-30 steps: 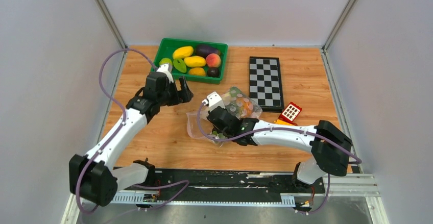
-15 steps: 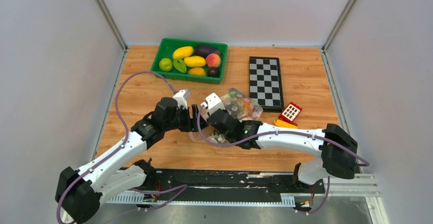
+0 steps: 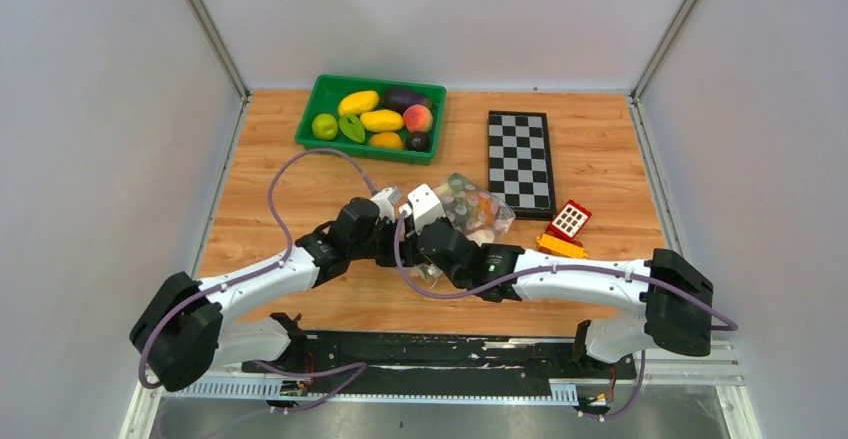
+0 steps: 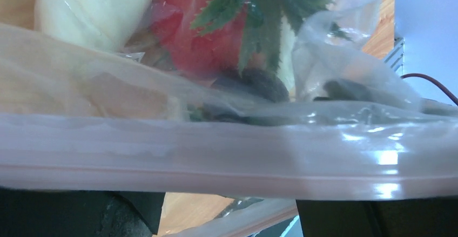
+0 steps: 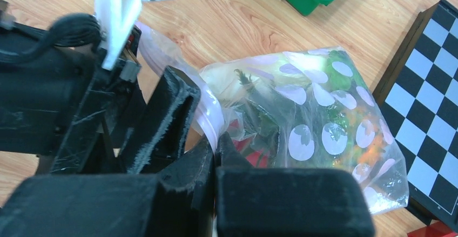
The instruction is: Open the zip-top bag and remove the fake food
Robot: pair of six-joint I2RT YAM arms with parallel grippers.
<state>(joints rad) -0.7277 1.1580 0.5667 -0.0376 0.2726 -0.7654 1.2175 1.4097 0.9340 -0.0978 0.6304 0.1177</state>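
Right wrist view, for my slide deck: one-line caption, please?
Right fingers pinch the zip-top bag by its pink zip strip; fake food shows through the dotted plastic.

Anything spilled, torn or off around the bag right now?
Nothing stands out. The zip-top bag looks intact, with the fake food all inside. The right gripper pinches its pink zip strip, and the left gripper is open around the strip.

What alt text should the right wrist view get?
The right gripper is pinched shut on the pink zip strip of a clear, pale-dotted plastic zip-top bag holding toy fake food, lying on the wooden table. The open left gripper crowds in at the strip; a black-and-white chessboard lies to the right.
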